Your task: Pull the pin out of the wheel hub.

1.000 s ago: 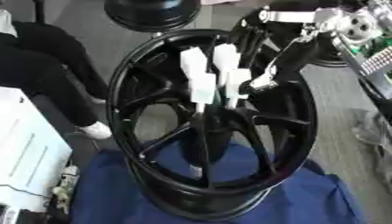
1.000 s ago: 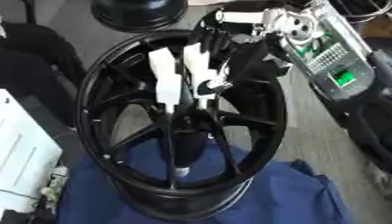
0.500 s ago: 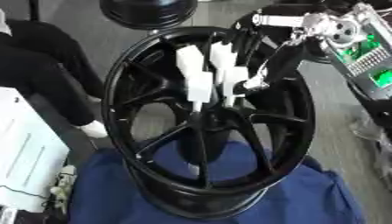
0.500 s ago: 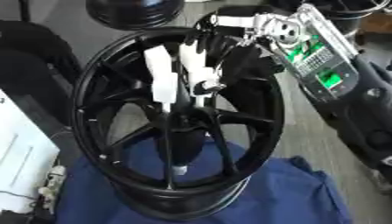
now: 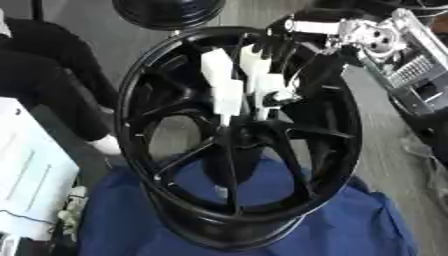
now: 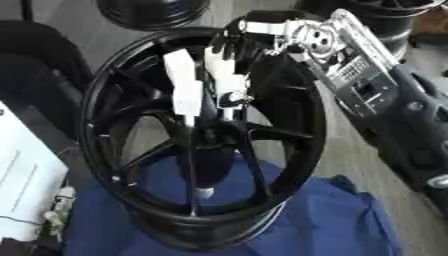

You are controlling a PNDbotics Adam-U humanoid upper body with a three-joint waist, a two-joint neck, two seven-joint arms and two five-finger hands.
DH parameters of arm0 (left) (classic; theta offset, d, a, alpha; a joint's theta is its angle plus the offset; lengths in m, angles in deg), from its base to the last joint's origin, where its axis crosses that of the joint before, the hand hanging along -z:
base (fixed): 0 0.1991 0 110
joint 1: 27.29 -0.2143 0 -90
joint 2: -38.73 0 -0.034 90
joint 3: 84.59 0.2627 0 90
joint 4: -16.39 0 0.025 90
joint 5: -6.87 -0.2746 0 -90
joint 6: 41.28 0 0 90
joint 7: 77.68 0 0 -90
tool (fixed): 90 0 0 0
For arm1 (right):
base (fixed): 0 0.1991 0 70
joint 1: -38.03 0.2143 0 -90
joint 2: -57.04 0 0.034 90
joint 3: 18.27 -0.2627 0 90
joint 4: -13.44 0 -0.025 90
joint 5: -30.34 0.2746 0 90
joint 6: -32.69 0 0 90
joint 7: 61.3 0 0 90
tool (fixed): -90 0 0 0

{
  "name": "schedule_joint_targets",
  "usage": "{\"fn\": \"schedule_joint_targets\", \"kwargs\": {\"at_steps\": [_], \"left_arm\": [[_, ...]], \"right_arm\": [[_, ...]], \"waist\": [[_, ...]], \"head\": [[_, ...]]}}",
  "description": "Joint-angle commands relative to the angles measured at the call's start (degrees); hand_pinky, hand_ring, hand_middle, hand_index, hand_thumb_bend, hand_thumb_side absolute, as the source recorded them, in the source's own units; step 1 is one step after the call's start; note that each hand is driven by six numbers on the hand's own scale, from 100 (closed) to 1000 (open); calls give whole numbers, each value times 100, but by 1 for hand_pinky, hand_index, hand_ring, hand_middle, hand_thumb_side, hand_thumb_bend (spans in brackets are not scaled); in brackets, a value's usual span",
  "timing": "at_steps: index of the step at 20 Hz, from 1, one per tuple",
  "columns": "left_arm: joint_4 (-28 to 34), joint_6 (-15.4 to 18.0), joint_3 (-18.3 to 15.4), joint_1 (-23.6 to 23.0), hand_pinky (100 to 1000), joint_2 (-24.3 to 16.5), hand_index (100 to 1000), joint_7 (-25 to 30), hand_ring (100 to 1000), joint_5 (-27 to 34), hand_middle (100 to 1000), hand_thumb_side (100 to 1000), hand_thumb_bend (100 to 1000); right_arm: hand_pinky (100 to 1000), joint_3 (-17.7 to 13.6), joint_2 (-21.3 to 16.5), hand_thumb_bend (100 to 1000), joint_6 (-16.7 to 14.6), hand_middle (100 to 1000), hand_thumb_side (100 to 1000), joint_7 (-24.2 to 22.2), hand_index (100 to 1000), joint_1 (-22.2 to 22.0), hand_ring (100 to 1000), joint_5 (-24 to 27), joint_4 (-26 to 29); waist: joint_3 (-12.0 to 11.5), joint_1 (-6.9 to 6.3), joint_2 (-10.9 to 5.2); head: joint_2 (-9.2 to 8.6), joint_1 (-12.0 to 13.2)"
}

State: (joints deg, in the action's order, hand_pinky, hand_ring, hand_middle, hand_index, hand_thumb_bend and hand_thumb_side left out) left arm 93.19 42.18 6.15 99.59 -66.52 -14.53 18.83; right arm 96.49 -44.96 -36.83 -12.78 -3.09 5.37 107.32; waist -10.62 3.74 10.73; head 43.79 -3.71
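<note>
A black multi-spoke wheel hub (image 5: 350,135) stands tilted on a blue cloth (image 5: 367,225). My right hand (image 5: 229,95), black, on a black and silver arm (image 6: 315,40), comes in from the upper right and reaches inside the rim. Its tips rest at the right-hand white blocks above the hub. The hand leaves the hub's centre uncovered, but the pin itself does not show. A small pale piece (image 5: 222,191) is visible through the spokes below the centre. My left hand appears in neither view.
A white box (image 5: 26,175) lies at the left edge. Another black wheel (image 5: 166,10) sits on the floor beyond. A person's dark legs (image 5: 52,65) are at the far left. Dark equipment (image 6: 411,135) stands close on the right.
The whole picture has shifted a little, so the camera moved. My right hand stays at the right-hand white blocks.
</note>
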Motion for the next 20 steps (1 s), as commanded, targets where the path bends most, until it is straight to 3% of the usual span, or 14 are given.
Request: {"fn": "schedule_joint_targets", "kwargs": {"at_steps": [1,20], "left_arm": [[115,6,-42,82,738,-149,796,-23,806,23,755,724,506],[108,-9,-42,45,740,-150,789,-25,807,24,755,730,497]], "right_arm": [[793,-43,-47,556,-24,692,214,5,806,111,756,-38,-66],[768,-19,-71,545,-43,598,190,66,729,64,708,-72,-168]], "waist": [[-6,-41,-55],[-15,-17,-18]], "head": [[33,-20],[33,-6]]}}
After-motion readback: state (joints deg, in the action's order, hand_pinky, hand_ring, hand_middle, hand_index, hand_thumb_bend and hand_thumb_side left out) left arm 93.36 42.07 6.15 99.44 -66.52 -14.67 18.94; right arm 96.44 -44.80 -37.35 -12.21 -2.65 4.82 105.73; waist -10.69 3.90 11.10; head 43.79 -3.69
